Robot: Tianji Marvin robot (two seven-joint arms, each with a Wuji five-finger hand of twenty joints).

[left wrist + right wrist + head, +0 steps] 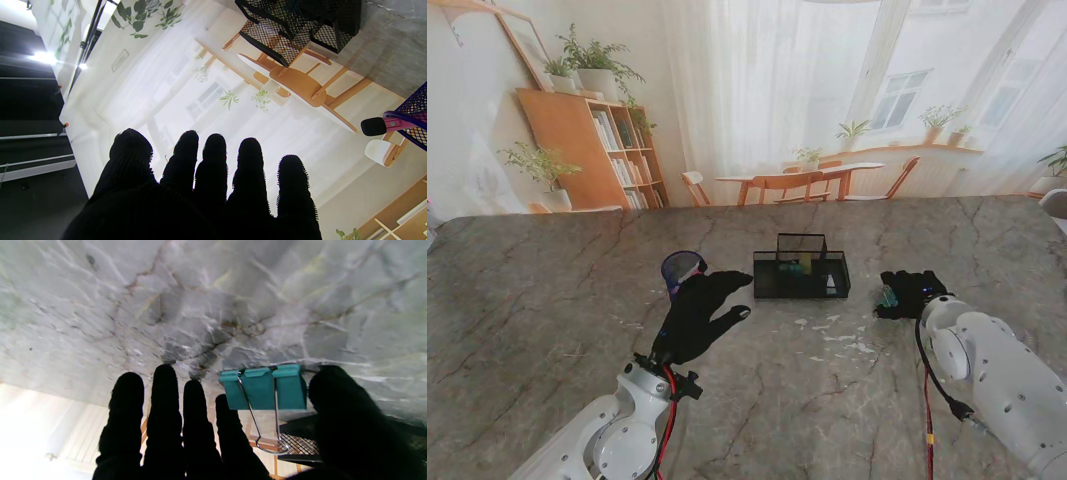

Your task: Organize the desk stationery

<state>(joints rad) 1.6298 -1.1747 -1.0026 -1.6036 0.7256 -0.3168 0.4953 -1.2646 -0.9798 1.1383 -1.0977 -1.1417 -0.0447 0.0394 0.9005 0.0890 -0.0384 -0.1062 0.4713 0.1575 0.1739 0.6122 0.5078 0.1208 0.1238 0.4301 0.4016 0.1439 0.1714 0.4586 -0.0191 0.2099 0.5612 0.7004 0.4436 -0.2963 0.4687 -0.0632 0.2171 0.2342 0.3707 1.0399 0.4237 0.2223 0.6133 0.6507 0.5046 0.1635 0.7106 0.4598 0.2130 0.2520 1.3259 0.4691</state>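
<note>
While the teal binder clip (263,388) lies on the marble table (547,290) just off the right hand (911,293), that hand is the nearer one.
Fingers look spread and empty, the clip between thumb and index; left hand (699,315) hovers open beside the mesh organizer (802,270).

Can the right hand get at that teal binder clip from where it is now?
Probably yes. The teal binder clip lies on the table between the right hand's thumb and fingers, which are apart, and nothing stands between them.
</note>
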